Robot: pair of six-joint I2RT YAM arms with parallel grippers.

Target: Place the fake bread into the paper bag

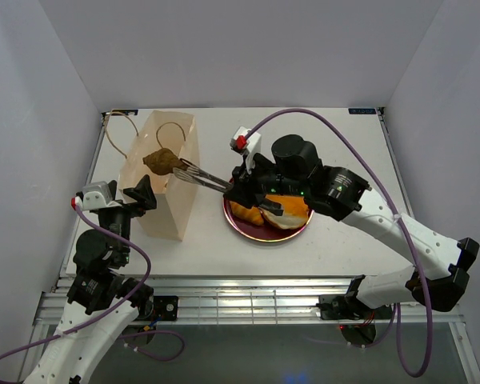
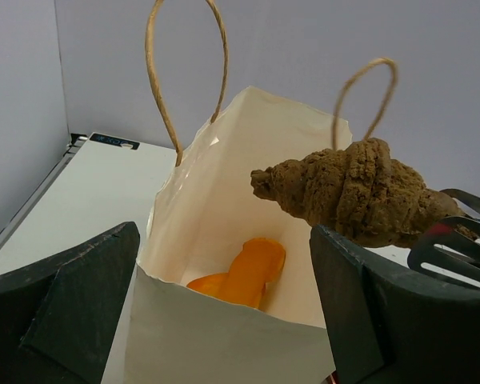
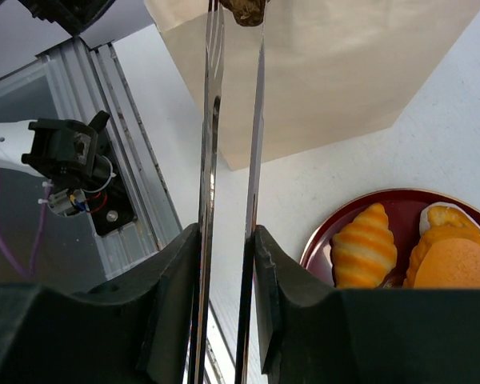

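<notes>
Brown bread (image 1: 160, 161) (it looks like a twisty croissant) hangs out past the tip of our right claw (image 1: 242, 190), pinched at the far end of the metal tongs (image 1: 204, 178). Our right claw is squeezed tight on the two thin arms of the tongs, and the tongs pinch the bread. The bread is above the open mouth of the paper bag (image 1: 164, 212), not down inside it yet.

Our left claw (image 2: 224, 232) is wide open and grips nothing. The near wall of the bag stands between its two fingers. We cannot tell if a finger touches the paper.

What could go wrong? We think a few things. The tongs are long and thin, and they only catch one end of the bread, so it could slip or twist out too soon. If it drops close to the bag's rim, it may hit the edge and tumble onto the table (image 1: 360, 136). The cord handles (image 2: 184, 72) loop up just beside the bread, so the bread or the tongs could snag on one and tug the bag over. The bag is tall and looks light, and no claw grips it, so a small bump may tip it. Then the orange bread (image 2: 248, 272) lying at the bottom, far below the tongs, could spill out. Right under our right claw, more bread (image 3: 366, 244) sits on the red plate (image 1: 248, 230).
</notes>
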